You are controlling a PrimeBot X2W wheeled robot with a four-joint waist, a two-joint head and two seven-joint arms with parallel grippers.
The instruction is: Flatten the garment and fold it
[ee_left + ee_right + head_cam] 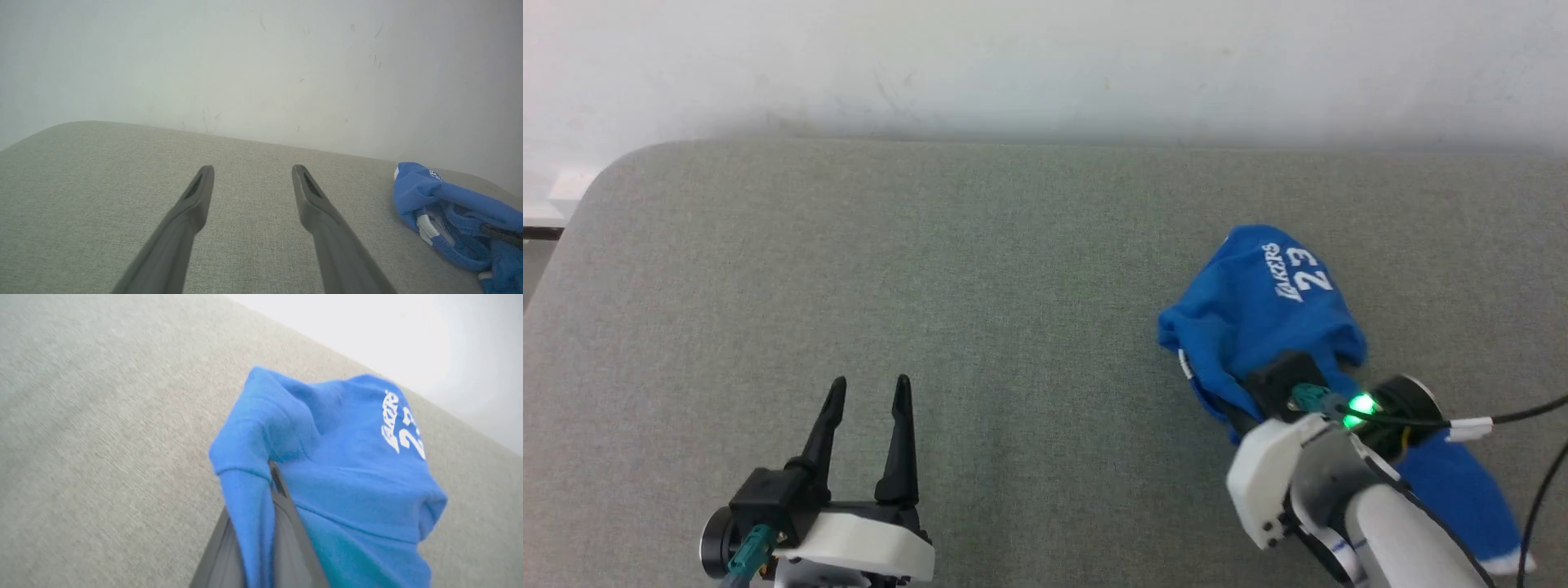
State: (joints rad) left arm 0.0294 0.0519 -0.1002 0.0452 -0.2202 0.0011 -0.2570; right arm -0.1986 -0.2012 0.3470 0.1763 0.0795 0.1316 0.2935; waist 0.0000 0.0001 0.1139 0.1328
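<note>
Two tools, two different states. Left tool (872, 384) hangs wide open with nothing in it, over bare grey bench (931, 269) at our near left, well apart from the garment (1258, 318). Right tool (274, 479) is closed on a fold of that garment. In its wrist view we see a strip of blue cloth pinched between the two fingers, and the rest drapes over the tips. Garment sits bunched on the right side of the bench, not flattened. White LAKERS 23 print (1303, 273) faces up at the far end. A white-banded corner trails past the right forearm (1396, 531) toward the near edge. Pale wall (1013, 65) stands behind the bench.
</note>
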